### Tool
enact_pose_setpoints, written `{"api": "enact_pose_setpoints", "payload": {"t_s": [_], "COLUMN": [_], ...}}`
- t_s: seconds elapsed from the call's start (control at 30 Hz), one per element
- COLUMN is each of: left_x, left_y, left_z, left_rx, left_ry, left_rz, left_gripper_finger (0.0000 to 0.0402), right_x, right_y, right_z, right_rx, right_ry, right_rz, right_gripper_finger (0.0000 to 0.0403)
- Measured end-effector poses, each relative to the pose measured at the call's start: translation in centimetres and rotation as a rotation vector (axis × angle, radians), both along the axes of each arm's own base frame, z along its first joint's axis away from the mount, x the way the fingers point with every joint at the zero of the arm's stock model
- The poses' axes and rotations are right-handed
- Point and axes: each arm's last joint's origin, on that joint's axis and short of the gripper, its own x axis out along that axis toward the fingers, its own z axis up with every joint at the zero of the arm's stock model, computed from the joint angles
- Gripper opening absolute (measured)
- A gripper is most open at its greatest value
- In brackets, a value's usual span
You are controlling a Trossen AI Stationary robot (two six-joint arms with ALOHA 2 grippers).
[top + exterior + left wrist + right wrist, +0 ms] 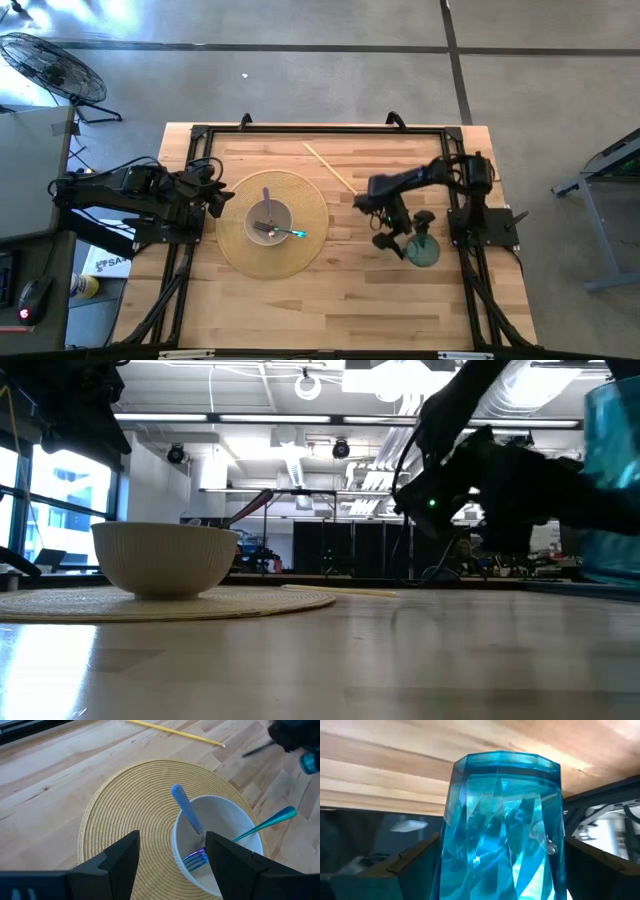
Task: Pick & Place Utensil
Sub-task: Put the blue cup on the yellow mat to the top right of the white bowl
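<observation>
Desk (340,290): light wooden top in a dark frame; carries every item listed below except the glass.
Placemat (305,205): round woven straw mat, flat on the desk, directly ahead of the left jaws.
Left gripper (172,857): at the edge of the placemat, jaws part open and holding nothing; the bowl shows between the two dark fingers (120,860) in the left wrist view.
Right gripper (398,238): by the desk's right frame, well apart from the bowl; jaws wide, one finger (412,857) on each side of the glass. The fingers grip the glass.
Glass (502,825): faceted blue tumbler, held up just above the desk, between the right jaws.
Bowl (220,832): white, ribbed outside, upright near the middle of the placemat, just ahead of the left jaws.
Chopstick (330,167): thin pale stick, lying slantwise on bare desk beyond the placemat, between the two grippers, touching neither.
Utensil, fork (267,821): iridescent tines down inside the bowl, teal handle leaning out over the rim on the side toward the right jaws.
Utensil, purple-handled (186,811): head inside the bowl beside the fork tines, handle leaning over the far rim; type of head cannot be told.
</observation>
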Motion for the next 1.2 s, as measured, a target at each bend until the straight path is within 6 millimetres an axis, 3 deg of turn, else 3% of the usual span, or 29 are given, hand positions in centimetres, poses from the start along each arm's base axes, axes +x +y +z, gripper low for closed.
{"api": "enact_pose_setpoints", "payload": {"t_s": [0.33,0.57,0.87,1.2], "left_x": [0.0,0.0,0.0,0.0], "left_y": [0.0,0.0,0.0,0.0], "left_z": [0.0,0.0,0.0,0.0], "left_rx": [0.0,0.0,0.0,0.0], "left_ry": [0.001,0.001,0.001,0.002], "left_rz": [0.0,0.0,0.0,0.0], "left_gripper_finger": [0.0223,0.0223,0.0223,0.0223], "right_x": [-0.3,0.5,3.4,3.5], "right_y": [-5.3,-7.0,-8.3,-10.5], "right_z": [-0.1,-0.5,-1.3,-1.6], "right_rx": [0.088,0.157,0.213,0.082], "right_ry": [-0.121,-0.258,-0.417,-0.321], "right_rz": [-0.239,-0.403,-0.602,-0.75], "right_gripper_finger": [0.0346,0.0347,0.0349,0.035]}}
